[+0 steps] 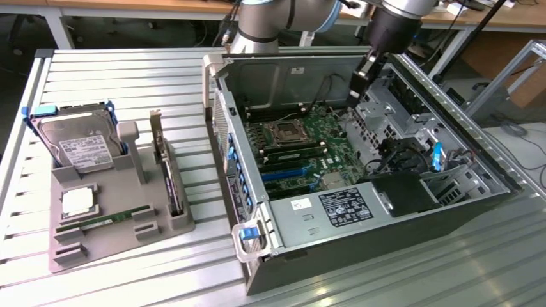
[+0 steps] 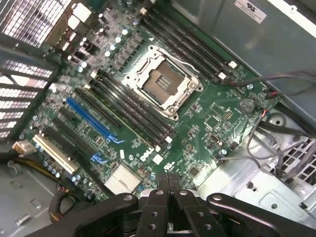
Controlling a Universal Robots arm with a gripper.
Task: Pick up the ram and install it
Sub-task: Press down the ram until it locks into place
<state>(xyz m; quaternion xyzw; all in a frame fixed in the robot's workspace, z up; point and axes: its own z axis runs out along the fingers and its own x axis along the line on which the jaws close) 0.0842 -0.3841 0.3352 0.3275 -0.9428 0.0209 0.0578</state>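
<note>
Gripper (image 2: 169,190), closed and empty over the motherboard (image 2: 163,98), risks striking components, while the ram (image 1: 107,221) lies far left.

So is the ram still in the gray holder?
Yes, the ram lies in a slot of the gray holder, while the gripper hangs over the open case.

- Green motherboard (image 2: 197,128) inside the open computer case: a white "DELL" logo printed at about seven o'clock from the silver processor socket (image 2: 163,81).
- White sticker (image 2: 250,10) on the grey case wall, at about one o'clock from that socket: a "UL"-style mark; its small print is unreadable.
- Black label (image 1: 344,208) on the grey metal shroud: white print, too small to read.
</note>
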